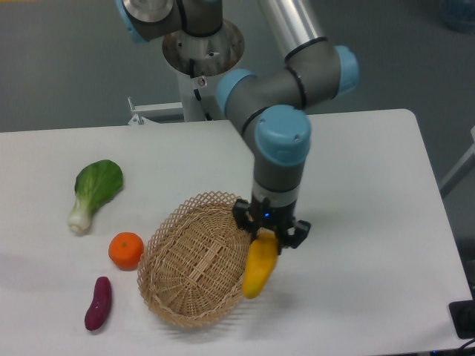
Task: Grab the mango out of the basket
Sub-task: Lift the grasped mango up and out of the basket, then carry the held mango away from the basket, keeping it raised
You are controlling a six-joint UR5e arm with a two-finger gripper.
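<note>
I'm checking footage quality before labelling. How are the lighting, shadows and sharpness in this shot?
Fixed camera: soft, even light with no harsh glare on the white table; only a faint shadow under the basket. The mango, held in the gripper, the orange and the bok choy look reasonably sharp; the jaws' edges are slightly soft.

white table (356, 178), basket (194, 261), orange (125, 250), sweet potato (98, 302), bok choy (93, 190)
</note>
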